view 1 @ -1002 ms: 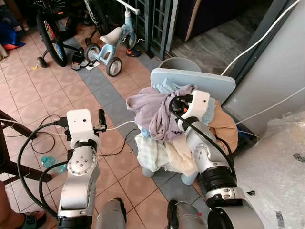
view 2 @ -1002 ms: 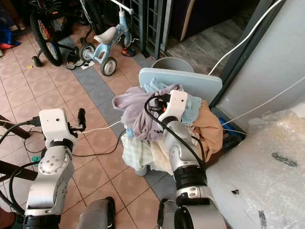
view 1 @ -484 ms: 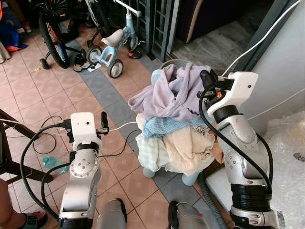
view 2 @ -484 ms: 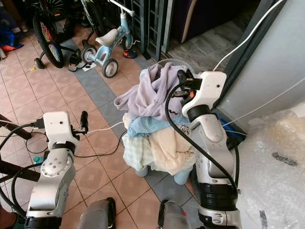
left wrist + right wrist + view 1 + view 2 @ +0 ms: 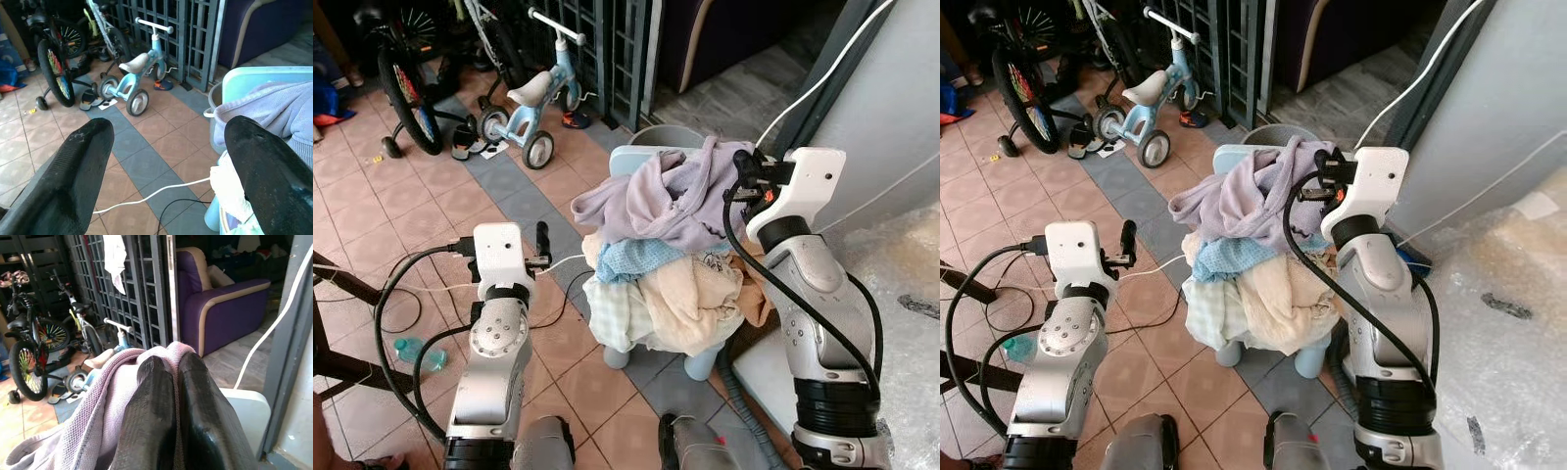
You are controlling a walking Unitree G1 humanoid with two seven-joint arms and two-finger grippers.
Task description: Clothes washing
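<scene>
The right hand [image 5: 741, 176] pinches a lilac garment [image 5: 651, 201] at the top of the laundry heap on a pale blue chair [image 5: 651, 162] — lift straight and high so its trailing folds clear the pile. The left hand [image 5: 166, 166] hovers wide, empty. Tiled floor [image 5: 391, 186]; a tricycle [image 5: 524, 103] stands by the grille.

The right gripper [image 5: 741, 174], sunk in the clothes pile [image 5: 671, 274] a second ago, now holds the lilac garment [image 5: 651, 201] pinched between its fingers, lifted.
</scene>
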